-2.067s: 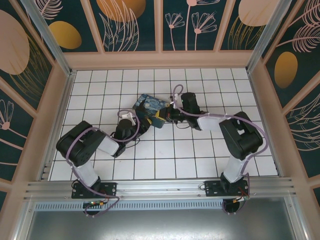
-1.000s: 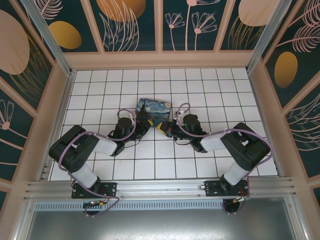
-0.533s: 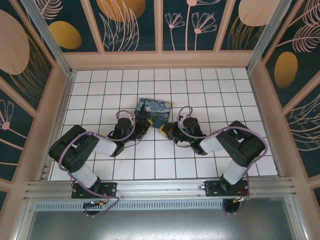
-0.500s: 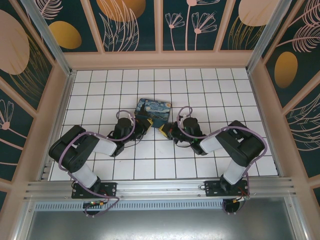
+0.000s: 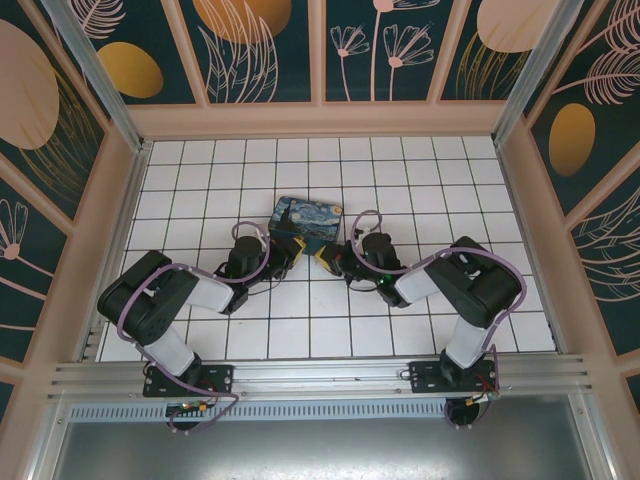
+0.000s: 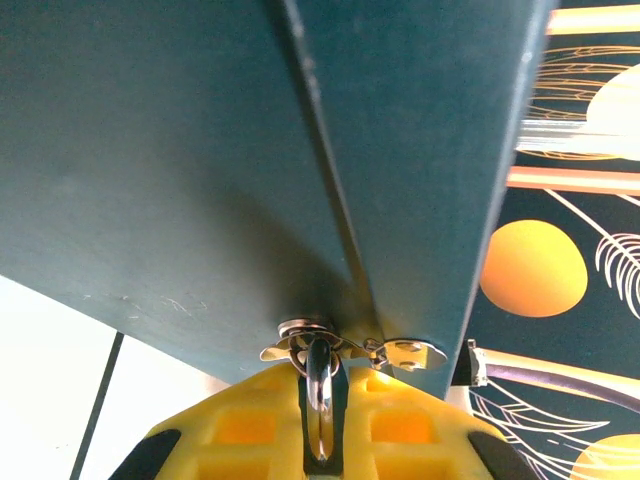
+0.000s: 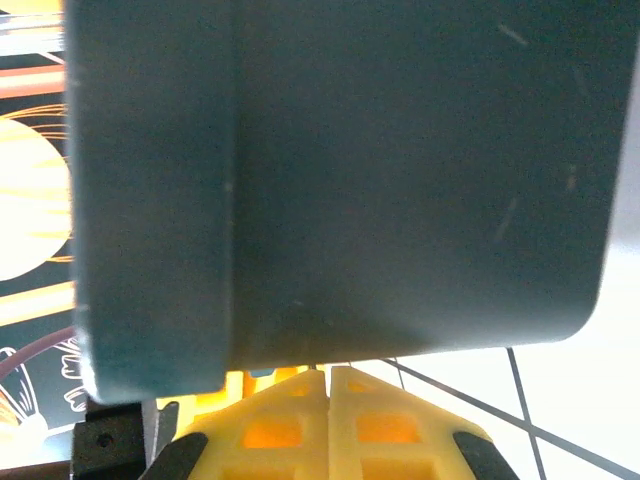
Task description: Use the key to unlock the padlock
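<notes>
Padlock (image 6: pixel 318 400) hangs at box (image 6: pixel 200 150) hasp (image 6: pixel 400 352), pinched by left fingers (image 6: pixel 240 430), likely to steady it; right fingers (image 7: pixel 270 430) clenched together.

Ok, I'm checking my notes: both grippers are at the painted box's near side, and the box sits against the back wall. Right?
No: the top view shows the painted box out on the tiled floor, apart from the back wall. The left gripper and right gripper are at its near side.
</notes>
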